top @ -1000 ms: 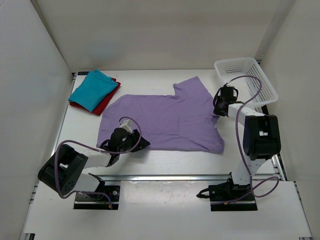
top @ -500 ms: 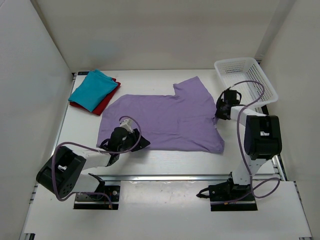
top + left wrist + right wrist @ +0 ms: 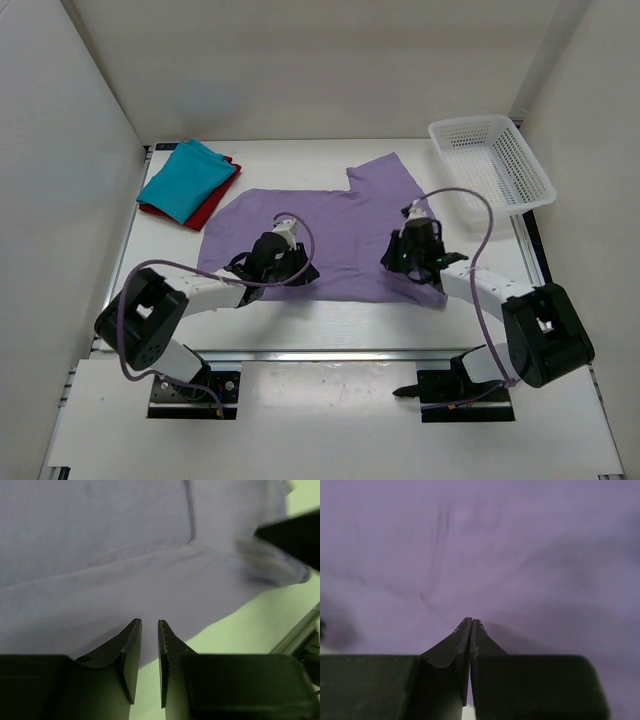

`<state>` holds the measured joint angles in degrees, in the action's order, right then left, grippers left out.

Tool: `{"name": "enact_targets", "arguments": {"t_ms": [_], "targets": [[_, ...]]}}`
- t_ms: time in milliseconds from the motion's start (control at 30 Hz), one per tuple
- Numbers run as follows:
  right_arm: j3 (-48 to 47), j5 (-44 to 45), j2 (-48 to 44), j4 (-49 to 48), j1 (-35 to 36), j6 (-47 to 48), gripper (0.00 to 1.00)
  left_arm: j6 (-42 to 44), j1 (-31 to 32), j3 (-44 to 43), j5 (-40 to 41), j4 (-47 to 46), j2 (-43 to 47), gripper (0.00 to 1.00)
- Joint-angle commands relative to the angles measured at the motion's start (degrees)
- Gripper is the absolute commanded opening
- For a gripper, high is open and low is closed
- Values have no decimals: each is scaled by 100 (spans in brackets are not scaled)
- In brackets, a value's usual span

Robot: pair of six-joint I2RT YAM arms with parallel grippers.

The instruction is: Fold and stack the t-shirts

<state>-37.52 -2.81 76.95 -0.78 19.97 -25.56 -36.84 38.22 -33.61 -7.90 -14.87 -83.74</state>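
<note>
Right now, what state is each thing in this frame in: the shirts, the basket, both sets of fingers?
lavender t-shirt: unfolded, spread flat on the table.
teal t-shirt: folded, top of the far-left stack.
dark red t-shirt: folded, bottom of that stack.
white basket: upright, nothing seen inside.
left fingers: narrowly apart, over the lavender t-shirt's near edge.
right fingers: shut, tips at the lavender t-shirt.

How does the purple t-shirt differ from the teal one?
The purple t-shirt lies spread open in the middle; the teal t-shirt is folded small at the far left. The purple one rests on the bare table; the teal one tops a folded dark red t-shirt. Both are plain, unpatterned fabric.
</note>
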Motion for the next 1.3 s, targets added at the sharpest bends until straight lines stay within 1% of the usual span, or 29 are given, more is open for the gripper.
{"name": "enact_targets", "arguments": {"t_ms": [0, 100, 167, 233, 300, 333, 367, 400, 467, 533, 567, 633, 667, 700, 733, 767, 800, 833, 867, 900, 933, 967, 1033, 1067, 1100, 1133, 1167, 1200, 1267], "targets": [[437, -264, 163, -107, 420, -265, 0, -6, 54, -59, -97, 205, -379, 30], [815, -317, 5, -116, 324, -326, 1, -165, -104, 187, -299, 20, -669, 30], [1114, -325, -301, 7, 228, -362, 1, -341, -95, 371, -501, 11, -792, 28], [1595, -413, -670, 60, 70, -432, 0, -350, 97, 556, -467, 89, -758, 26], [2157, -929, -1180, 60, -228, -581, 0, -508, 431, 872, -361, 91, -522, 24], [2500, -976, -1608, 51, -361, -747, 0, -674, 545, 1160, -379, -23, -346, 24], [2625, -1002, -2083, 364, -379, -801, 0, -849, 720, 1407, -396, -77, -266, 23], [2836, -907, -2322, 559, -258, -975, 0, -964, 870, 1583, -309, -34, -56, 23], [2960, -967, -3147, 955, -142, -1249, 0, -1157, 1082, 1891, -256, -15, 208, 23], [2978, -1046, -3683, 1263, -326, -1346, 0, -1282, 1135, 2076, -326, 45, 603, 24], [2917, -1081, -3974, 1403, -431, -1285, 2, -1230, 1092, 1990, -343, 124, 744, 26], [2585, -1335, -4109, 1309, -913, -1162, 9, -967, 751, 1631, -335, 562, 1113, 33], [2287, -1415, -3917, 1247, -1072, -1040, 10, -809, 653, 1264, -291, 817, 1210, 37], [2145, -1520, -3672, 1125, -1091, -978, 10, -538, 400, 781, -239, 950, 1351, 39], [1830, -1469, -3478, 967, -996, -925, 11, -378, 93, 516, -125, 1247, 1352, 42], [1479, -1425, -3119, 913, -768, -794, 12, -211, -346, 17, -298, 1407, 1300, 44], [1249, -1241, -2681, 869, -549, -740, 11, -123, -611, -336, -517, 1400, 1230, 46], [847, -970, -2450, 747, -233, -566, 11, -139, -1153, -531, -867, 1330, 1098, 47], [468, -784, -1960, 711, 14, -425, 11, -122, -1689, -785, -1001, 1364, 871, 47], [73, -835, -1503, 632, 86, -371, 11, -26, -1895, -1032, -985, 1443, 747, 47], [-105, -1018, -1063, 466, 112, -292, 9, 1, -2349, -1191, -890, 1470, 519, 47], [-385, -1046, -850, 247, 113, -187, 9, 10, -2745, -1262, -819, 1487, 273, 46], [-747, -1212, -104, -35, 69, -55, 10, -60, -3291, -1333, -652, 1435, -26, 45], [-1079, -1283, 90, -98, -1, 15, 9, -69, -3529, -1359, -390, 1400, -202, 45], [-1343, -1249, 397, -142, -36, 77, 9, -43, -3619, -1394, -127, 1434, -412, 45], [-1572, -1214, 713, -168, -71, 182, 9, 18, -3776, -1560, -63, 1478, -528, 45], [-1731, -1300, 873, -125, -237, 279, 9, 132, -3821, -1735, -28, 1687, -772, 46], [-1976, -1292, 1310, -107, -404, 341, 9, 290, -3822, -1911, 77, 1855, -966, 46], [-2460, -1336, 1698, -72, -642, 394, 9, 492, -3813, -2096, 411, 2093, -1196, 50]]}}
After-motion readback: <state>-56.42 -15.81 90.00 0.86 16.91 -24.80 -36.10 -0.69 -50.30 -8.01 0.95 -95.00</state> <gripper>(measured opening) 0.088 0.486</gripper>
